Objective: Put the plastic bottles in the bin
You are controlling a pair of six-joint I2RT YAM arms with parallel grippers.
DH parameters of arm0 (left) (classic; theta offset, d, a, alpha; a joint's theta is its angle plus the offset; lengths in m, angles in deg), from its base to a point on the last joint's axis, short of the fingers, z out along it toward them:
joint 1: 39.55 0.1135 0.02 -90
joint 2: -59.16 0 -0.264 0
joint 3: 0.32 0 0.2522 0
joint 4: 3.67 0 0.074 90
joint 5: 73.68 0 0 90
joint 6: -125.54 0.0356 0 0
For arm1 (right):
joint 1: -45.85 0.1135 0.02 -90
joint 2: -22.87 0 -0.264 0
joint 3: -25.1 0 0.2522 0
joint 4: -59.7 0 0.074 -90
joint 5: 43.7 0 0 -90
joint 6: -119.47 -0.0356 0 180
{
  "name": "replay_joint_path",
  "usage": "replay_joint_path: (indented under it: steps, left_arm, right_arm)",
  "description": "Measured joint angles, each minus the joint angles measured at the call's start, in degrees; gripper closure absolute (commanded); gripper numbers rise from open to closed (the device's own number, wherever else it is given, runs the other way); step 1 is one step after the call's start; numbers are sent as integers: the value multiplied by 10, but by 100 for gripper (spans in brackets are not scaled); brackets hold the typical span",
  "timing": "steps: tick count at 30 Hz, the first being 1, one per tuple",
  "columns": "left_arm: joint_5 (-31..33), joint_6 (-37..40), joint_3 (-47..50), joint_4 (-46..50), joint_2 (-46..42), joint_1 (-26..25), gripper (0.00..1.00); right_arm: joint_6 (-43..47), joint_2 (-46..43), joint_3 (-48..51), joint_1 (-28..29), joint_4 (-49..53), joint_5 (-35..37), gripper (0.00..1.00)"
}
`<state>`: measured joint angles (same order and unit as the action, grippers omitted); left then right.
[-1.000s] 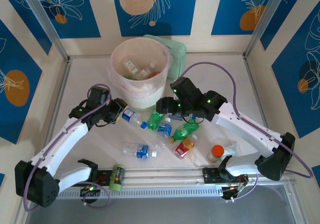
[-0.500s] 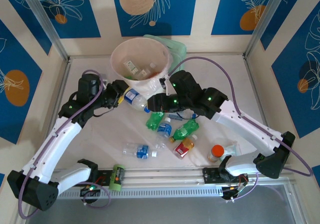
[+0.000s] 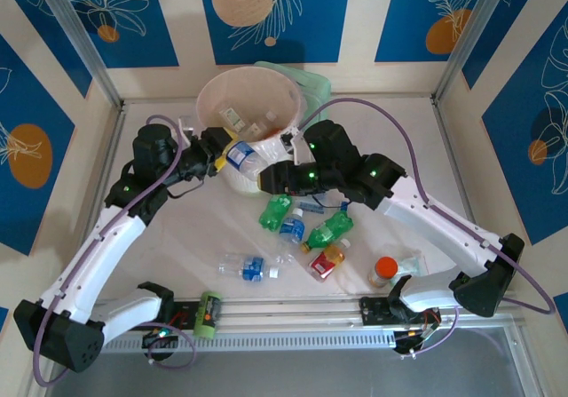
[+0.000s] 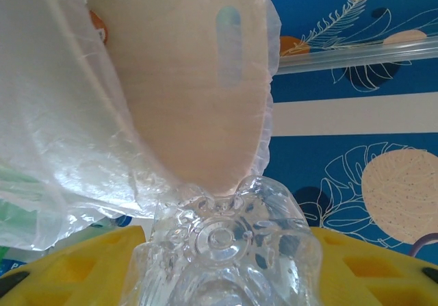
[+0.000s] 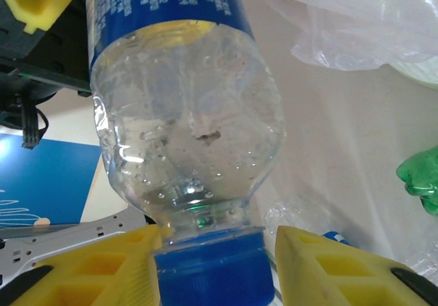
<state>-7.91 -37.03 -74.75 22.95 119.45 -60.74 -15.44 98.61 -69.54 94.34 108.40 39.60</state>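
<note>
Round white lined bin [image 3: 213, 91] holds some; left end effector [image 3: 222, 146] and right end effector [image 3: 264, 180] pinch one clear blue-labelled plastic bottle [image 3: 240, 155]; several lie on the table [image 3: 195, 228].

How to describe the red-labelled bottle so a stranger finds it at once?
Find the white bin at the far side. In front of it lie bottles; the red-labelled bottle lies at their near right, just left of the orange-capped one.

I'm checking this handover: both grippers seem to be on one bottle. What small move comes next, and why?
Probably open the left gripper. It grips the clear bottle near its base while the right gripper is shut on its blue cap, beside the bin; two grips would fight any lift.
</note>
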Motion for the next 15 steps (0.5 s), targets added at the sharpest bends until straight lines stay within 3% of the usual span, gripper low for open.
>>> replay_joint_path:
  steps: [7,11,12,15]
  left_arm:
    - [-9,-10,0,-14,4,0,44]
    - [-12,-12,0,-22,4,0,19]
    - [-12,-8,-1,-24,4,0,2]
    - [-8,23,-28,-2,11,0,0]
  right_arm:
    - [4,-8,0,-2,-7,-9,76]
    - [5,-9,0,-4,-6,-8,81]
    - [6,-9,0,-6,-5,-8,81]
    - [6,-9,-8,-18,5,-4,81]
